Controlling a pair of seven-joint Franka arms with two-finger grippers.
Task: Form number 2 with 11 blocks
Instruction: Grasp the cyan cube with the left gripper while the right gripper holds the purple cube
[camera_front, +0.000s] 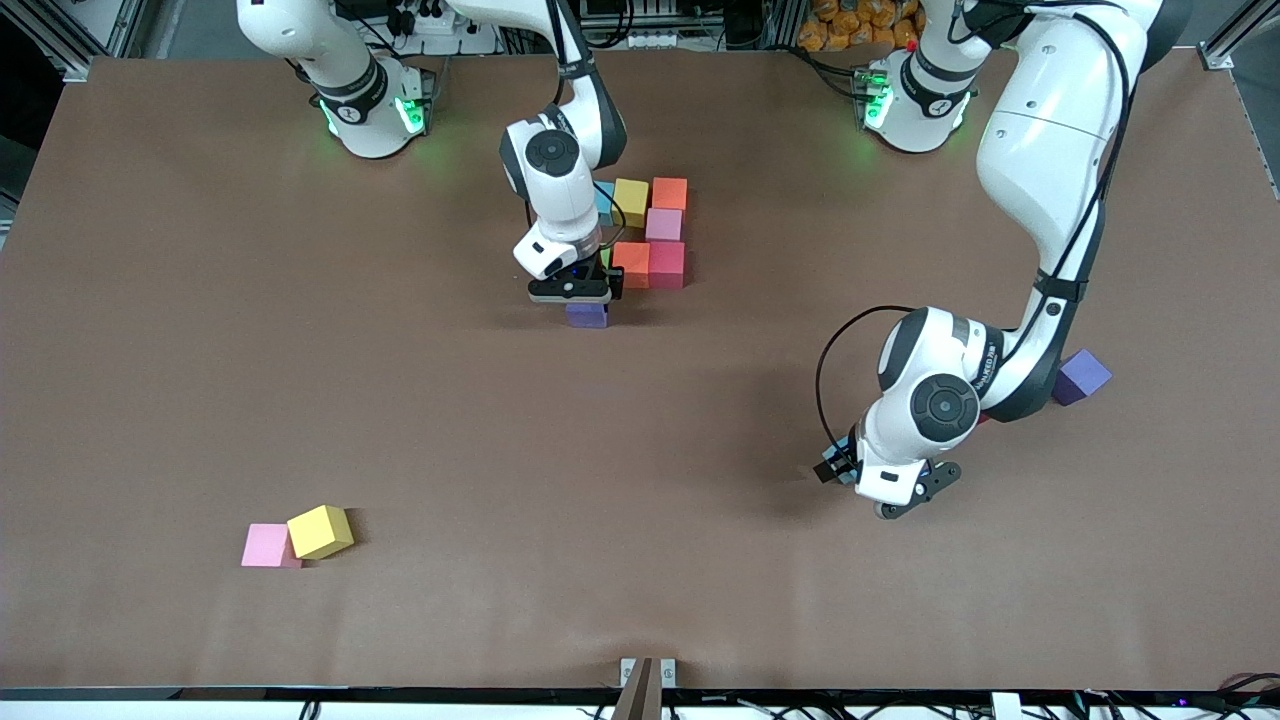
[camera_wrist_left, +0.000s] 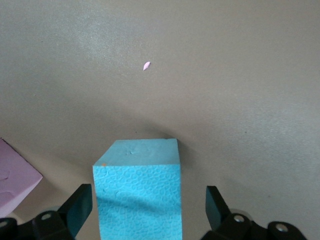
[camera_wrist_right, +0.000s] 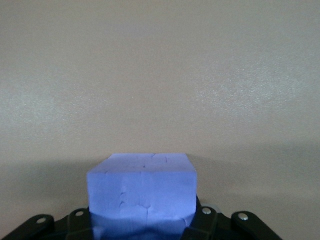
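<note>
Several blocks sit grouped mid-table: blue (camera_front: 604, 199), yellow (camera_front: 631, 201), orange (camera_front: 669, 193), pink (camera_front: 663, 223), a second orange (camera_front: 631, 263), crimson (camera_front: 667, 264) and a green sliver (camera_front: 605, 257). My right gripper (camera_front: 572, 293) (camera_wrist_right: 142, 222) is shut on a purple block (camera_front: 587, 316) (camera_wrist_right: 142, 182), low at the group's edge nearer the camera. Toward the left arm's end, my left gripper (camera_front: 838, 470) (camera_wrist_left: 147, 202) stands open around a blue block (camera_front: 846, 458) (camera_wrist_left: 137, 185) on the table, with a gap at each finger.
A pink block (camera_front: 264, 546) and a yellow block (camera_front: 320, 531) touch each other near the front camera toward the right arm's end. Another purple block (camera_front: 1083, 376) lies by the left arm's elbow. A pink block (camera_wrist_left: 12, 175) edges into the left wrist view.
</note>
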